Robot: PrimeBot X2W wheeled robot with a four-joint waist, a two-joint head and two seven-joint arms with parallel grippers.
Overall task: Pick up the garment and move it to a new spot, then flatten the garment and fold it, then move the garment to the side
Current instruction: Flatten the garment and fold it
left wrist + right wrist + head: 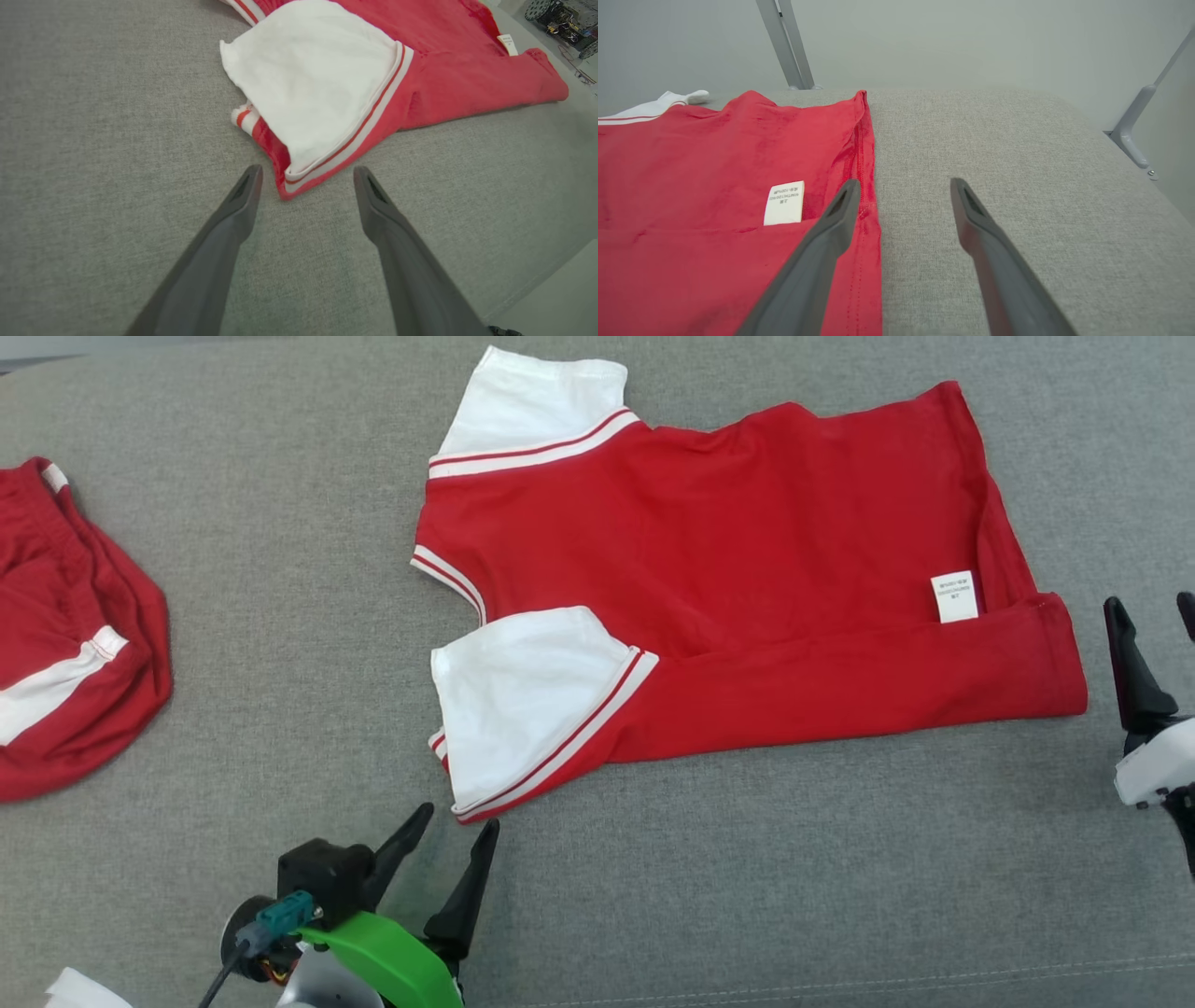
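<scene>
Garment [728, 569], a red shirt with white sleeves, lies spread on the grey padded surface [280, 616] ahead of the left claw and to the inner side of the right one. A long strip along the edge nearer the claws is folded over its body. The left claw [457, 819] is released, its two dark fingers spread wide and gripping nothing. In the left wrist view, the striped corner of the near white sleeve [523, 691] reaches into the gap between them, just past the fingertips. Whether either finger touches the cloth cannot be told. Beyond that sleeve, further from this claw, the far white sleeve [532, 401] lies flat. The right claw [1149, 605] is released too, fingers apart and empty, at the hem end of the garment. In the head view its nearer finger stands just beside the hem corner, with a little grey showing between them. In the right wrist view its left finger crosses in front of the hem's stitched edge, while its right finger is over bare grey surface. A white care label [954, 595] sits just to the left of that left fingertip. Well off to the left claw's outer side, a second red garment [65, 644] with a white stripe lies bunched up.
</scene>
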